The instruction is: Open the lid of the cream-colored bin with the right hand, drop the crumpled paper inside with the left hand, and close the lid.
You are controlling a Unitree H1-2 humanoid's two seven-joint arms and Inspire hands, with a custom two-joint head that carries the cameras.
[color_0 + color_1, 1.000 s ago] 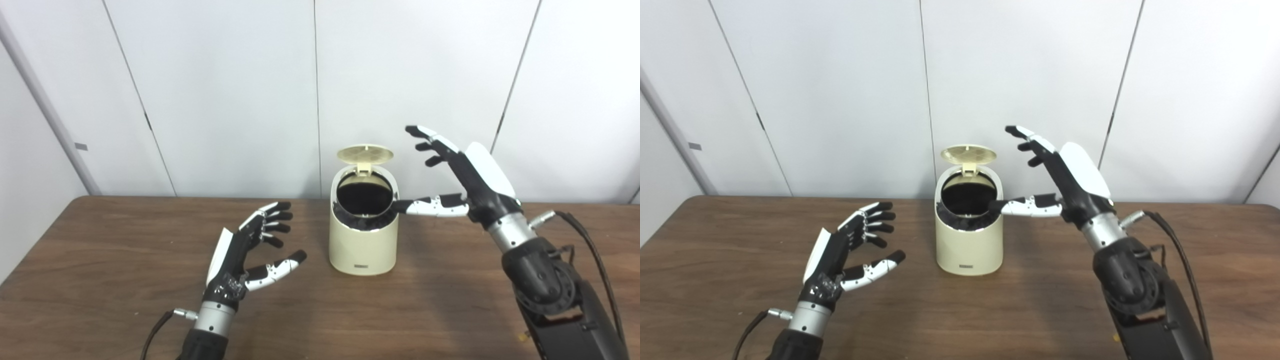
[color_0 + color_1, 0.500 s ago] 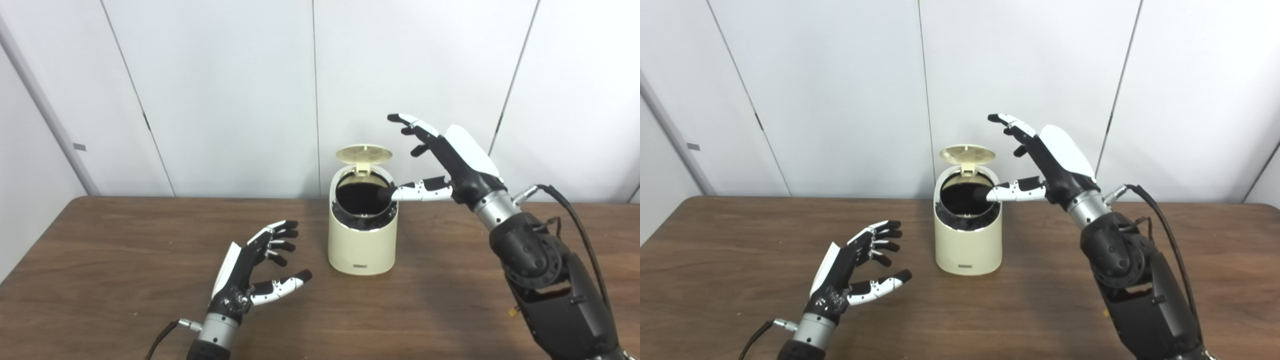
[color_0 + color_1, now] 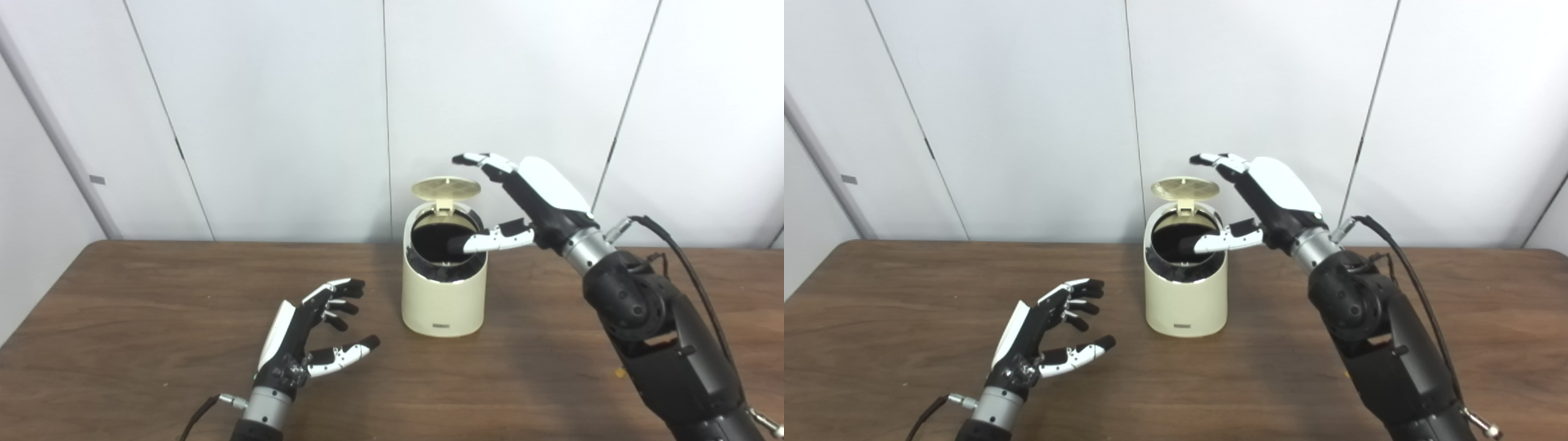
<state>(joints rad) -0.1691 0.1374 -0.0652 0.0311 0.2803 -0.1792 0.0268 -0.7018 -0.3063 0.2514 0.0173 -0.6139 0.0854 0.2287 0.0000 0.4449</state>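
Note:
The cream-colored bin stands at the middle of the brown table, its round lid tipped up at the back and the black-lined mouth showing. My right hand hovers open just right of the lid, fingers stretched over the lid's right edge and thumb reaching across the bin's opening. My left hand is open and empty, low over the table to the front left of the bin. No crumpled paper shows in either view.
The wooden table runs left and right of the bin. White wall panels stand close behind it. A black cable loops off my right forearm.
My right hand has swung left, from beside the bin to above its lid and opening. My left hand has sunk lower, still open.

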